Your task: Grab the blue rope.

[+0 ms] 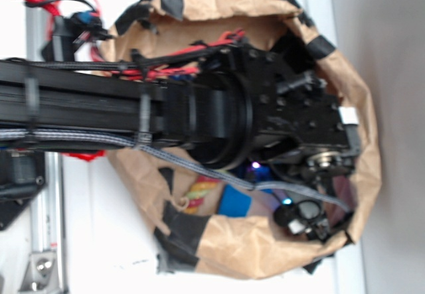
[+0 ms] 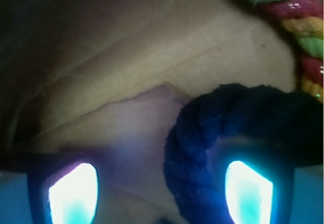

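Note:
In the wrist view the blue rope [image 2: 202, 148], thick, twisted and dark navy, bends in a loop on the brown paper floor. One strand of it runs down between my fingers, close to the right fingertip [image 2: 248, 193] and well away from the left one [image 2: 73, 193]. My gripper [image 2: 161, 196] is open around this strand and does not clamp it. In the exterior view the gripper [image 1: 302, 220] reaches down inside the paper bag [image 1: 265, 247], and the arm hides the rope there.
A red-yellow-green striped rope [image 2: 298, 27] lies just beyond the blue one at the upper right and also shows in the bag [image 1: 199, 191]. Beside it is a flat bright-blue rectangle [image 1: 234, 203]. The bag's taped walls ring the gripper closely.

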`<state>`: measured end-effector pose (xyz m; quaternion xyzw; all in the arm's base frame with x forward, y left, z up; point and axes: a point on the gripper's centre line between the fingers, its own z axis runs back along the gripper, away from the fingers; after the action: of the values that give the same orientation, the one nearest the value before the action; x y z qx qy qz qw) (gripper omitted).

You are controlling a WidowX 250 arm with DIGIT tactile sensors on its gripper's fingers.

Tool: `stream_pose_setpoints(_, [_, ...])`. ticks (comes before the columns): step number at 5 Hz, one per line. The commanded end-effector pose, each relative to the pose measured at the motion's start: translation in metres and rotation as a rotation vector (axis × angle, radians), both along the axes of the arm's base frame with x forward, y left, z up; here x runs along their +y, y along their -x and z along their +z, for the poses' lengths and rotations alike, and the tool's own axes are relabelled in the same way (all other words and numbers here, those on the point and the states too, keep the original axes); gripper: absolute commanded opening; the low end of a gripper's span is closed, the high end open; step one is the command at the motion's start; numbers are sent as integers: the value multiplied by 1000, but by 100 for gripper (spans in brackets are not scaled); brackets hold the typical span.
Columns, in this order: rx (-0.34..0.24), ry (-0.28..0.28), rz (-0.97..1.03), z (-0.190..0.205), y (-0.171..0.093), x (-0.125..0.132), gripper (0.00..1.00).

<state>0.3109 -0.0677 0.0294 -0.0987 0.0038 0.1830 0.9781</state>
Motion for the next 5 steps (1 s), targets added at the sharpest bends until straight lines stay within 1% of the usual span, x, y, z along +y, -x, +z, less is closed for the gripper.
stream_pose_setpoints(1, [87, -18, 68, -19, 38, 14, 13])
stream_pose_setpoints(2, [56, 24, 45, -12, 44, 12, 0])
stream_pose_setpoints(3, [7, 59, -8, 4, 40, 8, 0])
stream_pose_setpoints(4, [-28, 53, -30, 17, 40, 5, 0])
stream_pose_setpoints(5, [-71, 39, -49, 41, 44, 3, 0])
